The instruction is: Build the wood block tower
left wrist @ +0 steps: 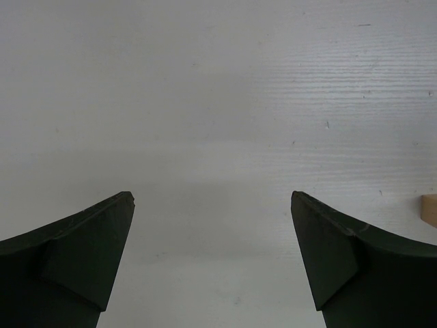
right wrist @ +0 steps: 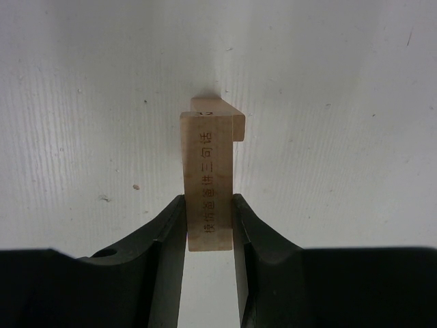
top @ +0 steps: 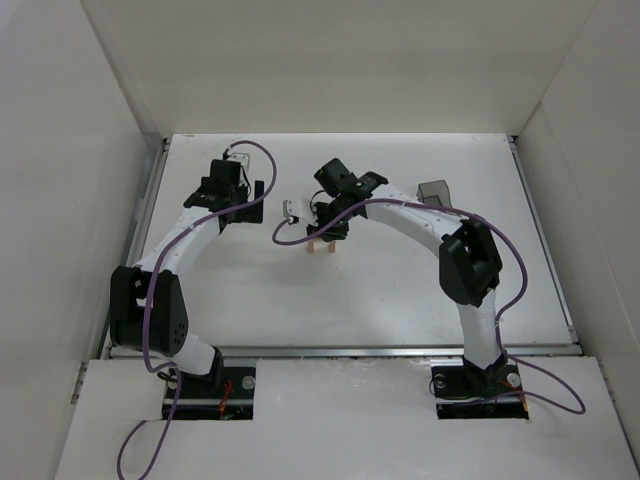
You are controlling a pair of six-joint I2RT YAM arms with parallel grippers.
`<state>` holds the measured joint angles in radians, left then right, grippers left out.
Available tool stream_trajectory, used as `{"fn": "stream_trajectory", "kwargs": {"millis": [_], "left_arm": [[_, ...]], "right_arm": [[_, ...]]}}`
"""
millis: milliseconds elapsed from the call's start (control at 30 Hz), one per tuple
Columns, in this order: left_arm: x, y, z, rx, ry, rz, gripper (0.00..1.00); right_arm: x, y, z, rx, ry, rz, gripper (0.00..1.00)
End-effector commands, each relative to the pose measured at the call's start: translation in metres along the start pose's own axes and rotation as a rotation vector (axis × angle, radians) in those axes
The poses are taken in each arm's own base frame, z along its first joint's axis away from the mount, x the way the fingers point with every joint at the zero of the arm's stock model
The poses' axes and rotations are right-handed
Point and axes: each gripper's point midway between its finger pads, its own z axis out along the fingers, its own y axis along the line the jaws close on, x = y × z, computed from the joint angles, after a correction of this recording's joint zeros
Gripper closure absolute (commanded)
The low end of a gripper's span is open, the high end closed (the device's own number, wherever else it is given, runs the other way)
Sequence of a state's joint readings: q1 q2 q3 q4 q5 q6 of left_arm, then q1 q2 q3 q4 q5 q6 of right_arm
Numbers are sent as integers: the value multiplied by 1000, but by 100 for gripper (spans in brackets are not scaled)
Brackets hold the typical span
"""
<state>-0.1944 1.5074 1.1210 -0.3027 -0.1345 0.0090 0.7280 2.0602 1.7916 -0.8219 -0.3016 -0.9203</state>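
The wood block tower (top: 320,246) stands near the middle of the table (top: 400,290), its one flat plank (right wrist: 208,164) clamped between the right gripper's (right wrist: 208,201) two fingers, one upright (right wrist: 218,108) showing beneath each end. At the tower's 10 o'clock the left gripper (left wrist: 212,201) gapes empty; one grey container (top: 434,189) sits at 2 o'clock

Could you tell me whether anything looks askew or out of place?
Only slightly: the block under the far end of the plank, held in the right gripper, sticks out past one edge. Nothing looks spilled.
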Motion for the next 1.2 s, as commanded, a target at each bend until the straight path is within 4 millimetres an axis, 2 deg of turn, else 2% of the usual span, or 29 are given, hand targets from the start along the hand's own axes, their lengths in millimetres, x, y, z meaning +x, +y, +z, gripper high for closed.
{"fn": "stream_trajectory", "kwargs": {"millis": [0,433,600,933,1067,1100,1167], "left_arm": [[-12,1,-11,7,-56,-19,1],[-12,-1,-11,16,-55,-19,1],[-8,-1,-10,16,-46,-17,1],[-8,-2,-10,25,-46,-17,1],[-8,-2,-10,25,-46,-17,1],[-8,-2,-10,25,-46,-17,1],[-8,-4,-10,34,-45,-17,1]], "right_arm": [[-22,-13,-10,51,-54,-27,100],[-22,-13,-10,51,-54,-27,100],[-20,-15,-6,57,-47,-18,85],[-20,-14,-6,56,-47,-9,84],[-20,-14,-6,56,-47,-9,75],[-21,-17,-7,69,-46,-11,69],[-21,-17,-7,69,-46,-11,64]]}}
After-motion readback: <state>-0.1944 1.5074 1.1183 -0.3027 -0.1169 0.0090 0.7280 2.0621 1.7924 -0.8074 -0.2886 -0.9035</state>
